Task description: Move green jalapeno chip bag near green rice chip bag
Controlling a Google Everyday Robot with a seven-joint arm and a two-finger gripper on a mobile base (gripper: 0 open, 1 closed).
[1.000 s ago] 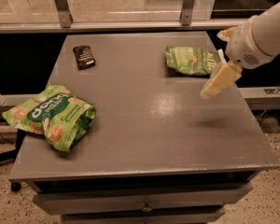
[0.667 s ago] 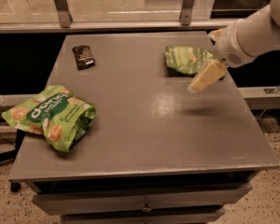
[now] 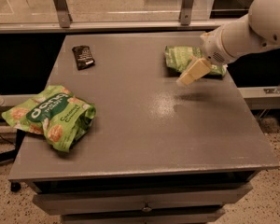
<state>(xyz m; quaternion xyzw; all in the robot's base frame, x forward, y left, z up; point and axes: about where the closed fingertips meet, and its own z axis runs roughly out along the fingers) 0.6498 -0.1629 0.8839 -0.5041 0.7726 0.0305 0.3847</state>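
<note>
The green jalapeno chip bag (image 3: pixel 182 58) lies flat at the far right of the grey table (image 3: pixel 144 125), partly hidden by my arm. The green rice chip bag (image 3: pixel 53 115), puffy lime-green with a dark band and white letters, lies at the table's left edge, hanging slightly over it. My gripper (image 3: pixel 190 73) hangs from the white arm coming in from the right. It is just above the near edge of the jalapeno bag, cream fingers pointing down and left, holding nothing I can see.
A small dark snack packet (image 3: pixel 83 57) lies at the far left of the table. A metal rail with glass (image 3: pixel 130 22) runs behind the table. Drawers (image 3: pixel 144 204) sit under the front edge.
My gripper has moved left and a little farther back, from beside the table's right edge to over the near edge of the jalapeno bag. The bags have not moved.
</note>
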